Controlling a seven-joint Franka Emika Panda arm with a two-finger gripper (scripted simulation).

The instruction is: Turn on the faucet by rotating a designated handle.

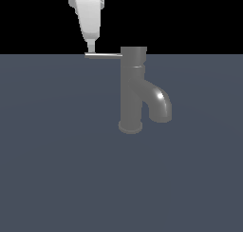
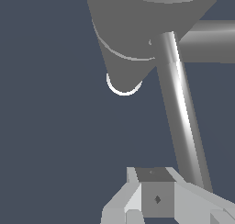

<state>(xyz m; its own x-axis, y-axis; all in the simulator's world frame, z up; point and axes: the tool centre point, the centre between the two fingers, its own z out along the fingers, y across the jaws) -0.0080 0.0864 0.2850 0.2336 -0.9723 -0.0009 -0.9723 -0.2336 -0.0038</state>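
Exterior view: the faucet (image 1: 131,91) is seen standing upright on the dark blue-grey worktop (image 1: 57,169), slightly toward the exterior view's right of centre. Its round base flange rests on the worktop, and its thick curved spout is turned down toward the exterior view's right. The handle (image 1: 104,55) is seen as a thin straight rod projecting horizontally from the top cap toward the exterior view's left.

The gripper (image 1: 90,50) is positioned directly above the free end of the handle, with its pale body descending from the top edge of the picture. Its narrow tip is seen at or touching the rod's outer end; whether contact is made cannot be told. The faucet body is well apart from the gripper, at the other end of the handle.

Wrist view: the handle (image 2: 181,117) is seen as a long shiny rod running from the faucet (image 2: 137,35) cap down to the gripper (image 2: 158,198). The rod passes just beside one finger (image 2: 193,202) of the gripper. Whether the jaws are parted or closed cannot be told from either view, and nothing is seen clamped between them.

Count: one faucet, one handle, one spout, one gripper.

No brand, label or writing is readable on any surface.
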